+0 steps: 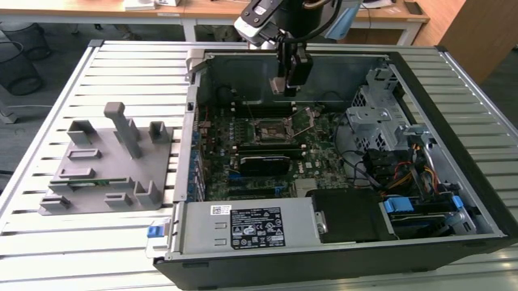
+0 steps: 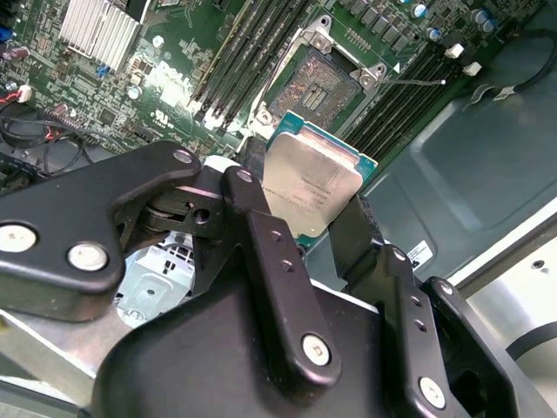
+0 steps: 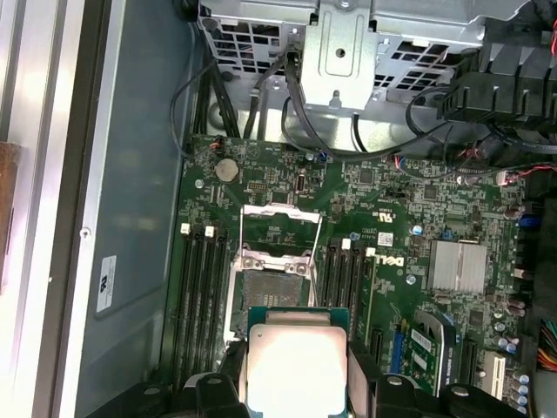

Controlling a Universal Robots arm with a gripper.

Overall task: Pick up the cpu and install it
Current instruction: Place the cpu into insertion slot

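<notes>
Grey slatted metal table (image 1: 121, 79) carries an open computer case (image 1: 340, 267). Wooden desks (image 1: 210, 9) and a wire bin (image 1: 20, 57) stand beyond the claw (image 1: 292, 85). Claw hangs inside the case, its fingers part-way closed on two opposite edges of the cpu (image 2: 313, 178), whose metal top shows in both wrist views. Socket (image 3: 270, 283) lies open on the green motherboard (image 3: 392, 200) below the claw, apart from the chip. White printed label (image 1: 257, 227) sits on the power supply (image 1: 202, 230), well away from the claw. A smaller sticker (image 3: 106, 283) sits beside that label. Print not recorded.
</notes>
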